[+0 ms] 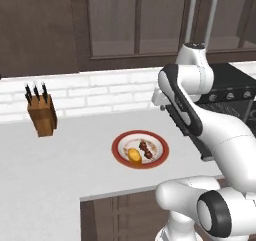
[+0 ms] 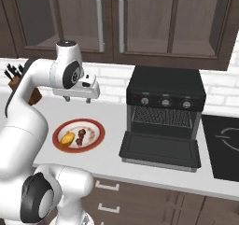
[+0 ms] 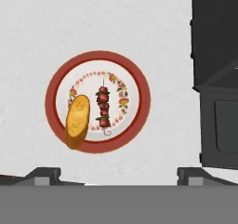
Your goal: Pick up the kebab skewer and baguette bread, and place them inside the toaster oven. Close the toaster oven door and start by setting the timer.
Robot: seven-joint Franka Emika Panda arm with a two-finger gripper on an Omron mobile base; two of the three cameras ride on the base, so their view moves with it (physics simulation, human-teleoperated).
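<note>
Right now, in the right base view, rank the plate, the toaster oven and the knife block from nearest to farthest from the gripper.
1. Plate: just below the open gripper.
2. Knife block and toaster oven: too close to call; block is to the left behind the arm, oven to the right.

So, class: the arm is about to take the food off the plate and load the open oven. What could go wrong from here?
1. The baguette bread lies right beside the kebab skewer on the plate, so the open claw coming down on one might nudge the other.
2. The skewer is thin and lies flat, so the claw may slip off it.
3. The toaster oven door lies dropped open over the counter; a low carry could clip it.
</note>
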